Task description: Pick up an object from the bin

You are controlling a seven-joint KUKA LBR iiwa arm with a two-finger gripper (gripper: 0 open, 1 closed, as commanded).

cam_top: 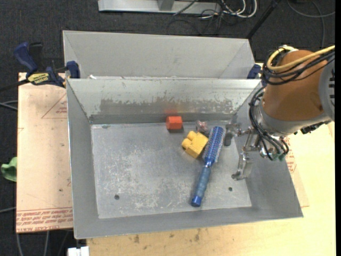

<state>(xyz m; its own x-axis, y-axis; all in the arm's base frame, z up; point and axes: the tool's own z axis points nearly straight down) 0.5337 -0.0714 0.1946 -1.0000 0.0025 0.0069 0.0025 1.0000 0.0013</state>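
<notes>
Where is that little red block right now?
The red block sits on the bin floor by the far wall, just behind the yellow toy.

Scuffed matt metal bin (160,196) — glossy plastic brush (208,164)

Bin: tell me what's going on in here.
The robot arm reaches in from the right, its claw low over bare floor of the bin near the right wall. Beside it lies a long blue brush, a yellow block against it, and a red block by the back wall. Nothing is picked up yet.
</notes>
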